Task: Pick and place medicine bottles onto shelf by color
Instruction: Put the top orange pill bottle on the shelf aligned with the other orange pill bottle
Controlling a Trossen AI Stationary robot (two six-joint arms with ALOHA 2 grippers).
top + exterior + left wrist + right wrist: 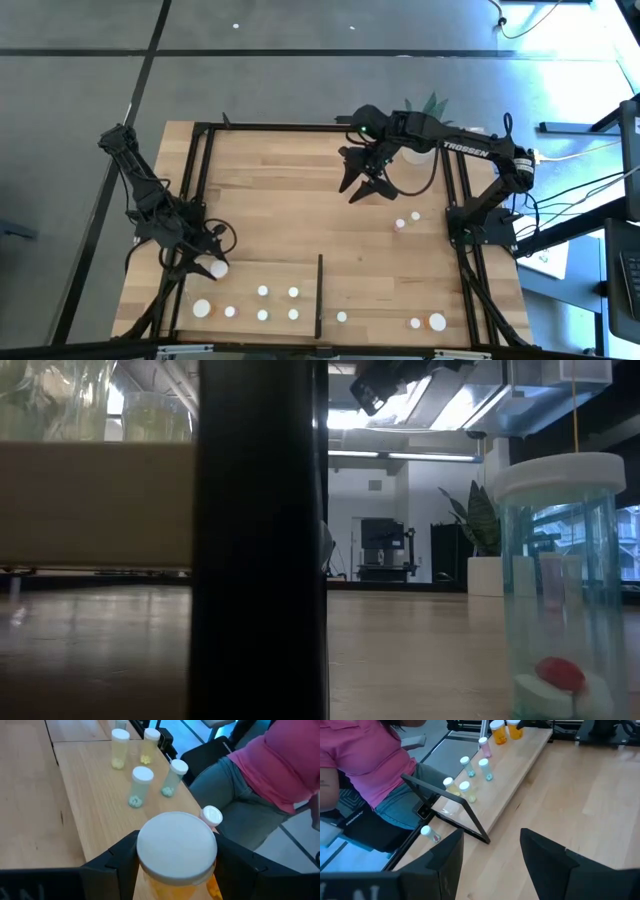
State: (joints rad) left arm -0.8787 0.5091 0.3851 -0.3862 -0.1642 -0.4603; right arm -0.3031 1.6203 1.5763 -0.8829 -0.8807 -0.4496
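Observation:
A large orange medicine bottle [170,887] with a broad white cap [218,267] stands upright between the fingers of my left gripper [212,262], at the far left corner of the shelf [245,275]. Several smaller white-capped bottles [263,291] stand on their bases on the shelf, greenish ones [141,785] among them. The shelf's black upright strip [320,295] closes its right end. My right gripper [365,185] hangs open high over the far middle of the table, with nothing between its fingers [445,865]. My left gripper pinches the orange bottle between its two fingers [117,862], on opposite sides of the body just under the cap [150,877]. The fingers slant down from the table's left. The bottle is upright; its cap hides whether the base rests on the shelf.
More bottles stand right of the strip [341,317], a large one [437,321] near the front right corner, and two [400,225] by the right rail. A potted plant [425,140] sits at the far right. A person in a pink top [280,760] sits at the near edge.

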